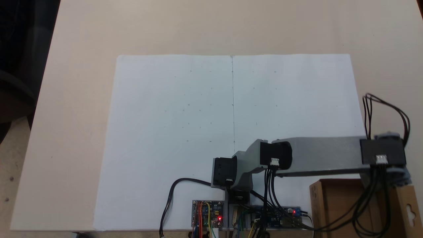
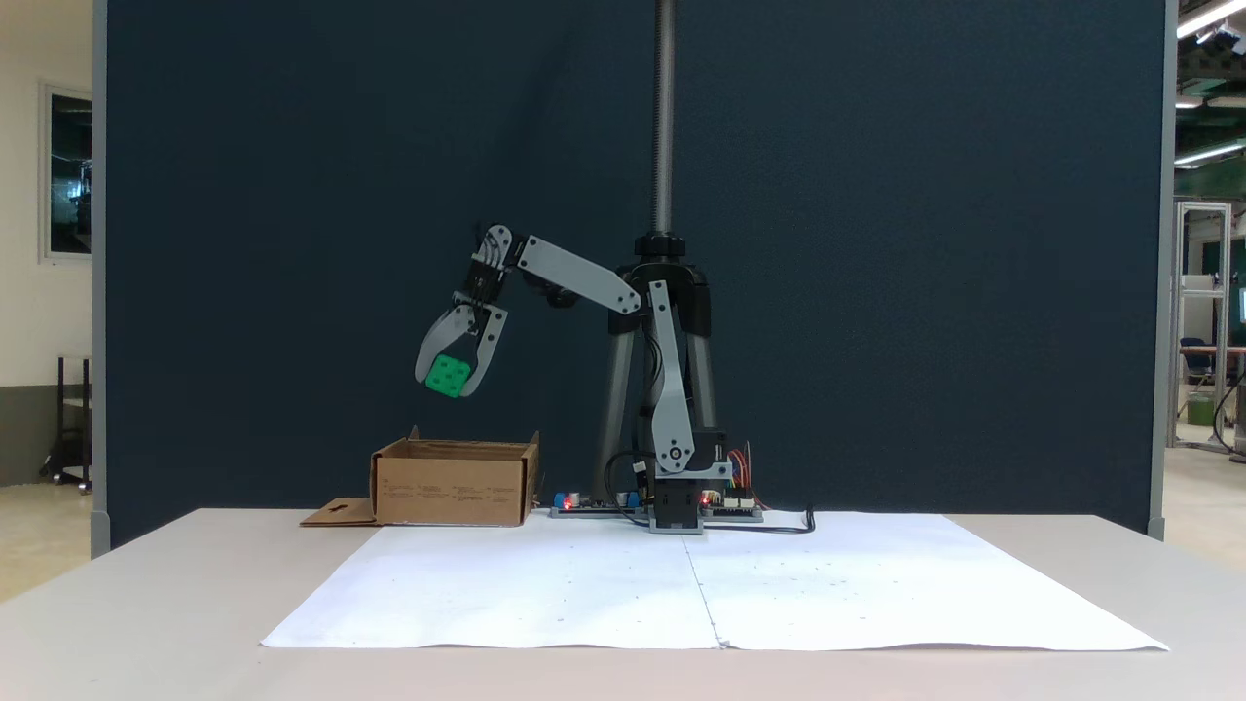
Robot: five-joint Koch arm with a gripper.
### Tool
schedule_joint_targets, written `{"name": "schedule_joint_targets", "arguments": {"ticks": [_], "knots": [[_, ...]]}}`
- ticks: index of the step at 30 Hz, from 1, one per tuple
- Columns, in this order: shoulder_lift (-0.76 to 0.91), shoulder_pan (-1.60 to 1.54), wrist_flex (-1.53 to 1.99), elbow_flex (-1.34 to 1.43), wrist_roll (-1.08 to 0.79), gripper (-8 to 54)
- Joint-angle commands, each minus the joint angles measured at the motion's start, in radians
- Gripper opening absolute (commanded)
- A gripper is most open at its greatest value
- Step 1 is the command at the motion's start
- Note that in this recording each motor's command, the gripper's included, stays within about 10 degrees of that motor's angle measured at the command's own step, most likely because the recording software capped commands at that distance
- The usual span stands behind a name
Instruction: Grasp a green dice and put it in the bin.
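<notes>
Above the bin point(image 2: 454, 482), well clear of its rim, the gripper point(image 2: 449, 380) clamps the green dice point(image 2: 448, 375) between both jaws, box opening straight below, so a release drops it in.

A lab or workshop hall: a dark blue partition panel point(image 2: 876, 243) backs the pale counter point(image 2: 146, 584), with ceiling strip lights point(image 2: 1207, 18) at two o'clock, metal framing point(image 2: 1202, 321) (at three o'clock) and bare circuit boards point(image 1: 207, 214) wired beside the arm's base.
</notes>
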Motion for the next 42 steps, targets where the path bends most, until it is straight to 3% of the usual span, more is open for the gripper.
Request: {"name": "schedule_joint_targets", "arguments": {"ticks": [1, 10, 20, 21, 22, 26, 34, 42], "knots": [[-0.011, 0.057, 0.037, -0.021, -0.144, 11.7], [-0.183, 0.173, -0.054, -0.012, -0.252, 11.7], [-0.186, 0.176, -0.176, 0.192, -0.279, 13.0], [-0.187, 0.176, -0.176, 0.207, -0.278, 24.8], [-0.187, 0.176, -0.176, 0.225, -0.278, 32.2], [-0.186, 0.175, -0.221, 0.279, -0.278, 44.9], [-0.135, 0.137, -0.558, 0.281, -0.222, 40.3], [0.140, -0.052, -0.756, 0.143, 0.133, 40.3]]}}
